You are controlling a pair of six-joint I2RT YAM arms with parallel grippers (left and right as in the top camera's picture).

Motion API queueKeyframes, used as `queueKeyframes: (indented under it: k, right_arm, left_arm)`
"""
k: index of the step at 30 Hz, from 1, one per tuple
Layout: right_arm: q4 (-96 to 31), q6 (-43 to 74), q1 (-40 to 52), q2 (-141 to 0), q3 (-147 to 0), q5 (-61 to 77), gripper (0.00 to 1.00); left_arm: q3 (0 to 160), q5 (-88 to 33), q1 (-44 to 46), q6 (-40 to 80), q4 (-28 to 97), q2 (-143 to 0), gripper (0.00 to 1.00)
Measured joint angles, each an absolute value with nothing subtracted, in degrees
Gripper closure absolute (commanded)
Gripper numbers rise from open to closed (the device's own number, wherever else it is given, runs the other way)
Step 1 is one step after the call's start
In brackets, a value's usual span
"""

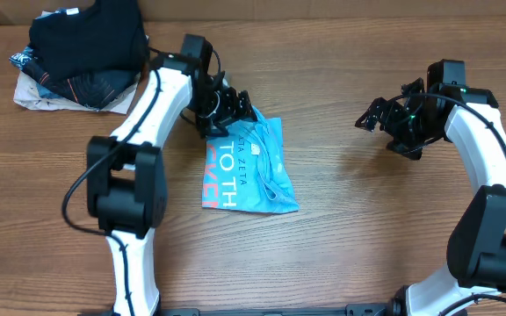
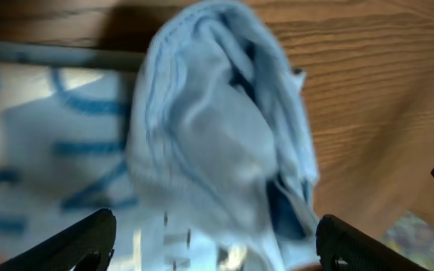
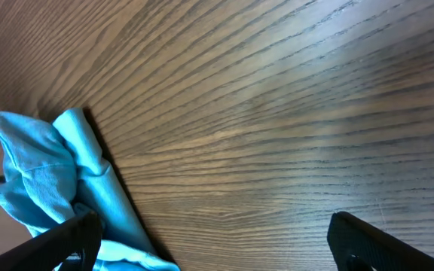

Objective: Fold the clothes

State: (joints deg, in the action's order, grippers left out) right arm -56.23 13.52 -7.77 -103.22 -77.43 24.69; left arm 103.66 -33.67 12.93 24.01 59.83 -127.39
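Though wide and empty, left tool [image 1: 225,107] just over the bunched T-shirt [image 1: 253,171]; right tool [image 1: 372,117] released too, well apart.

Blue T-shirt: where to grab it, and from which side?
Probably the bunched top end of the T-shirt: it stands up in a ridge, while the rest lies flat on the table. Come from above with the left gripper, whose open jaws straddle that ridge.

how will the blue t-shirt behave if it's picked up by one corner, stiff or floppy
Probably floppy: the t-shirt lies in soft wrinkles, and its bunched top end sags in loose folds. Likely light, since it looks like thin cloth. Lifted by one corner, the fold would probably fall open.
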Motion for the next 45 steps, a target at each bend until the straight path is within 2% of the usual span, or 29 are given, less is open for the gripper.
queueKeyframes:
  k: [7, 12, 14, 17, 19, 23, 24, 28, 34, 41, 45]
  right_arm:
    - [-56.2, 13.5, -7.8, -103.2, -77.4, 24.7, 0.0]
    - [-56.1, 13.5, -7.8, -103.2, -77.4, 24.7, 0.0]
    - [-56.1, 13.5, -7.8, -103.2, -77.4, 24.6, 0.0]
    - [-56.1, 13.5, -7.8, -103.2, -77.4, 24.6, 0.0]
    - [-56.1, 13.5, -7.8, -103.2, -77.4, 24.7, 0.0]
    - [-56.1, 13.5, -7.8, -103.2, -77.4, 24.7, 0.0]
    - [-56.1, 13.5, -7.8, -103.2, -77.4, 24.7, 0.0]
    - [-56.1, 13.5, -7.8, -103.2, -77.4, 24.6, 0.0]
    - [-56.1, 13.5, -7.8, -103.2, -77.4, 24.7, 0.0]
    - [-56.2, 13.5, -7.8, -103.2, -77.4, 24.7, 0.0]
    - [-56.3, 13.5, -7.8, -103.2, -77.4, 24.7, 0.0]
  left_arm:
    - [103.6, -36.1, 12.9, 24.1, 57.6, -130.3, 0.16]
    - [103.7, -37.8, 12.9, 24.1, 54.4, -130.4, 0.22]
    - [103.7, -38.3, 12.9, 24.6, 53.8, -130.4, 0.32]
    - [103.7, -39.0, 12.9, 25.4, 53.5, -130.4, 0.59]
    - [103.7, -39.1, 12.9, 25.6, 53.2, -130.4, 0.72]
    - [103.7, -40.6, 12.9, 26.4, 51.5, -130.4, 0.94]
    - [103.7, -41.4, 12.9, 26.6, 50.7, -130.4, 0.96]
    - [103.7, -44.2, 13.1, 26.7, 47.8, -130.4, 0.96]
    - [103.7, -45.5, 15.4, 27.4, 43.7, -130.4, 0.9]
    - [103.7, -42.8, 22.0, 30.1, 40.0, -130.4, 0.72]
    - [103.7, -41.1, 24.6, 30.3, 38.9, -130.4, 0.66]
